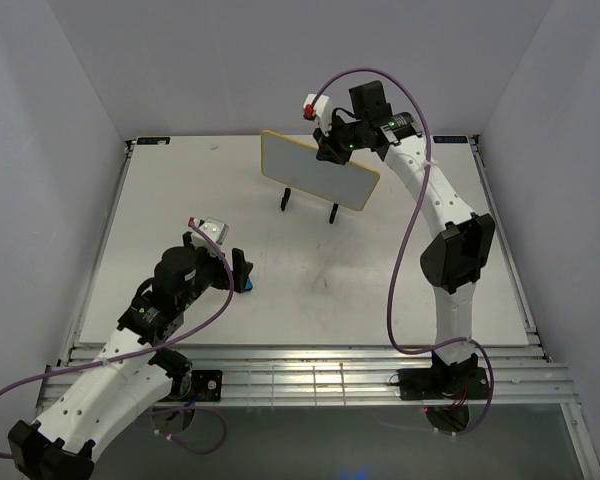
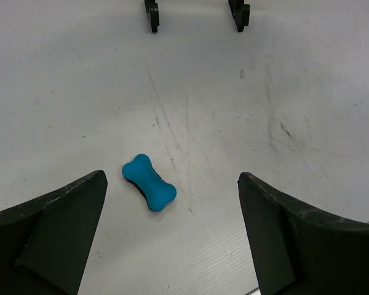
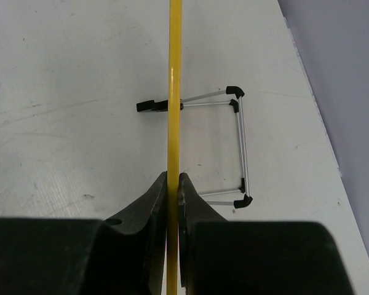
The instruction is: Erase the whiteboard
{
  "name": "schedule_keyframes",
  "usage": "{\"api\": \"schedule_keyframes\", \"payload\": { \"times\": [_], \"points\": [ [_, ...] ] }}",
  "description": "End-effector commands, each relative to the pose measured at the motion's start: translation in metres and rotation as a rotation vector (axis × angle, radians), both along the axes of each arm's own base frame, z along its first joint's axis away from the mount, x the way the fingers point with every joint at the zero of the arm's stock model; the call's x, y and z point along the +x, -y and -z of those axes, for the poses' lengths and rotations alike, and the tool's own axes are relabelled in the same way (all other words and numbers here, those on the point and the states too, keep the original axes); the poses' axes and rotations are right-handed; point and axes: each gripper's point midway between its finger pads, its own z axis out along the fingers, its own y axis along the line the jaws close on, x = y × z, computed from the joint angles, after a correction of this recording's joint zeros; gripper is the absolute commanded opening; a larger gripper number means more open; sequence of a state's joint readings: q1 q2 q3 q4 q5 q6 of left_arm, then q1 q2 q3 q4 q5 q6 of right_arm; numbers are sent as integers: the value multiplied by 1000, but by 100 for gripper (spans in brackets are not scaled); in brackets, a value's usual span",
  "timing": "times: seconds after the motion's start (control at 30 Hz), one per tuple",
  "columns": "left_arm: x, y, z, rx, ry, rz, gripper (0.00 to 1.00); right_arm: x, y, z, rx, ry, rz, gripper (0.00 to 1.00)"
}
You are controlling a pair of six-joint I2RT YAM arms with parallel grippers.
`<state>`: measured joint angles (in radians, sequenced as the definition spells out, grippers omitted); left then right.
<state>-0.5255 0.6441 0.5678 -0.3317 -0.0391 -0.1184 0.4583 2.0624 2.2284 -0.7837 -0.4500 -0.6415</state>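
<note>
Bright, even light falls from overhead, leaving faint, soft shadows on the table (image 1: 180, 200). Wrist views look crisp, darker along their bottom edges.

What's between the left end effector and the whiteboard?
Only the blue eraser, just ahead of the open left end effector; then bare table to the whiteboard. Left wrist and top views show it.

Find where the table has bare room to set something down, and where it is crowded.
Bare: the middle stretch between the eraser, the whiteboard and the right arm; also the rear-left corner beside the whiteboard. Crowded: under the left arm's jaws, around the eraser.
</note>
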Motion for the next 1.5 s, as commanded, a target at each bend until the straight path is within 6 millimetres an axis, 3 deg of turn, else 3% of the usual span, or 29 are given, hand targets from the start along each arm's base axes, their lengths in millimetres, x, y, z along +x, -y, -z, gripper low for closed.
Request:
{"api": "schedule_keyframes", "payload": {
  "times": [0.0, 0.4, 0.63, 0.83, 0.97, 1.03, 1.1, 1.3, 1.47],
  "points": [
    [0, 7, -16, -47, 32, 24, 98, 10, -10, -31, 76, 101, -68, 8],
    [-3, 13, -16, -53, 26, 66, 98, 16, -12, 4, 44, 32, -78, 8],
    [-3, 14, -14, -50, 22, 73, 98, 22, -13, 13, 38, 25, -64, 8],
    [-4, 16, -12, -50, 14, 83, 98, 28, -11, 17, 32, 39, -34, 35],
    [-4, 18, -11, -49, 7, 90, 98, 42, -9, 29, 23, 58, 19, 34],
    [-4, 18, -11, -48, 7, 92, 98, 53, -11, 26, 49, 116, 42, 35],
    [-4, 19, -9, -49, 2, 99, 98, 57, -10, 40, 44, 102, 68, 43],
    [-5, 24, -7, -48, -12, 124, 98, 74, -9, 43, 38, 143, 108, 53],
    [-7, 26, -6, -52, -16, 139, 98, 94, 1, 47, 0, 225, 177, 72]
  ]
}}
